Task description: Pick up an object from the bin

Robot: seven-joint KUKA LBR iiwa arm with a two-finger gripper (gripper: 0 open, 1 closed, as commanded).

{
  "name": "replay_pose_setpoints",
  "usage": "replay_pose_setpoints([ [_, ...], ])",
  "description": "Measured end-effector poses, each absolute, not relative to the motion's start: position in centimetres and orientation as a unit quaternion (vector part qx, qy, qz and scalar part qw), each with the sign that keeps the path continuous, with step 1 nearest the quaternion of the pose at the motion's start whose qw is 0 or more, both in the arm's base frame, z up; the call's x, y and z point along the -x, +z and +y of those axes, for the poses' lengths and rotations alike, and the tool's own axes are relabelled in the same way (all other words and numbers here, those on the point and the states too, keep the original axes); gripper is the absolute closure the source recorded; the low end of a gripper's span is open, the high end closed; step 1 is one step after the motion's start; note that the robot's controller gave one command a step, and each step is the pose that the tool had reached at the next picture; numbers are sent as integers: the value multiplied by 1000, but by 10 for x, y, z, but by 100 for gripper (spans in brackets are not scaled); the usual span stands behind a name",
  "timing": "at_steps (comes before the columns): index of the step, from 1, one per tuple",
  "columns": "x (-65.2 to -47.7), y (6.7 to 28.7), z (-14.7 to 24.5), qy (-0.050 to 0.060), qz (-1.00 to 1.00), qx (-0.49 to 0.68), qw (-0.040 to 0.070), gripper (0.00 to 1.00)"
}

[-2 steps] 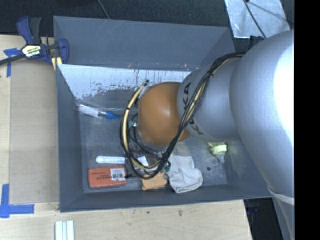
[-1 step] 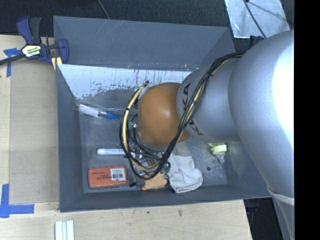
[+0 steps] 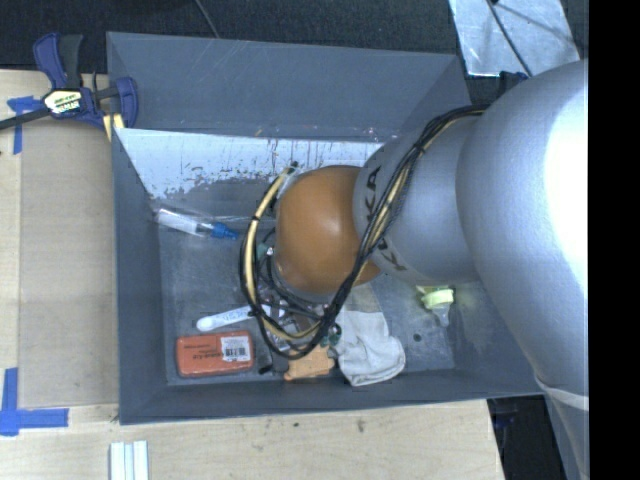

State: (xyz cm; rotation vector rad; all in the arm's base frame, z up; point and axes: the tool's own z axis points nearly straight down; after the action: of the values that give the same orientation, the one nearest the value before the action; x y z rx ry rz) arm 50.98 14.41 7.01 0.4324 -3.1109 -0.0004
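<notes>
Here, on my screen, the arm (image 3: 470, 208) comes in from the right and bends down into the grey bin (image 3: 140, 268), its rounded orange cover (image 3: 315, 230) and a loop of black and yellow cables (image 3: 262, 268) lying over the wrist. The gripper (image 3: 285, 330) sits low beneath them, near the bin's front wall, and I cannot tell whether it is open or closed.

Closest to it is a small tan piece (image 3: 310, 369), lying on the floor against the front wall just under the cable loop. It lies between a flat orange pack (image 3: 213, 353) with a barcode label on its left and a crumpled white cloth (image 3: 372, 349) on its right. Nothing I see shows the gripper holding it.

A white stick-shaped thing (image 3: 222, 318) lies just above the pack. A clear syringe (image 3: 192, 224) with a blue end rests near the back left of the floor. A small yellow-green piece (image 3: 436, 296) lies apart on the right, beside the arm.
</notes>
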Motion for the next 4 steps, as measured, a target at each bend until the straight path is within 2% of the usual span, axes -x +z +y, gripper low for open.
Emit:
replay_pose_setpoints([
  [1, -513, 109, 157, 0, -991, -136, 1, 0],
  [2, -518, 130, 167, -1, -991, -137, -5, 0],
  [3, -504, 74, 177, 1, -971, -238, 1, 100],
  [4, -504, 74, 177, 1, -971, -237, 1, 100],
])
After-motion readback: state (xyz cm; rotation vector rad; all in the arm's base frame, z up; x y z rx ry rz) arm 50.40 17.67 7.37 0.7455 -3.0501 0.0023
